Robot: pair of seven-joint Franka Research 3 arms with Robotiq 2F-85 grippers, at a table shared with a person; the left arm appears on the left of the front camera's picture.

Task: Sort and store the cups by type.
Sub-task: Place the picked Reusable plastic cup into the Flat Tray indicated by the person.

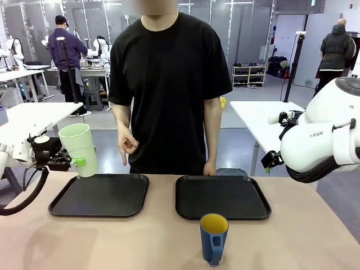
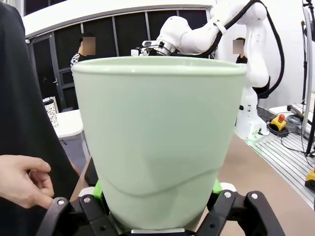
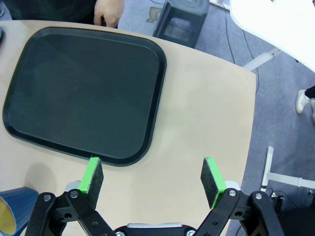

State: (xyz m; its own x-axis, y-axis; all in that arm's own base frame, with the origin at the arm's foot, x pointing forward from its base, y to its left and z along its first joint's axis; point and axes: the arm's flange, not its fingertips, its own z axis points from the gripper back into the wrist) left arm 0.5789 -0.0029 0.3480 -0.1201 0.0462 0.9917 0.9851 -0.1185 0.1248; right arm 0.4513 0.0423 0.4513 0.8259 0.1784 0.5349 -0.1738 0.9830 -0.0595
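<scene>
Tumbler (image 1: 79, 147) gripped in left tool (image 1: 77, 163), blue mug (image 1: 214, 239) waiting at bench's (image 1: 112, 244) robot-side edge, right tool (image 3: 152, 174) gaping empty, nothing stored yet.

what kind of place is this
Probably a robotics lab or test workshop: a robot arm at the table, white workbenches behind, and what looks like an emergency-stop button by the arm's base.

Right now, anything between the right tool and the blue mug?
Nothing visible. The right tool is open above bare table beside the right tray; the blue mug stands alone, apart from the tray, with only table between them.
</scene>
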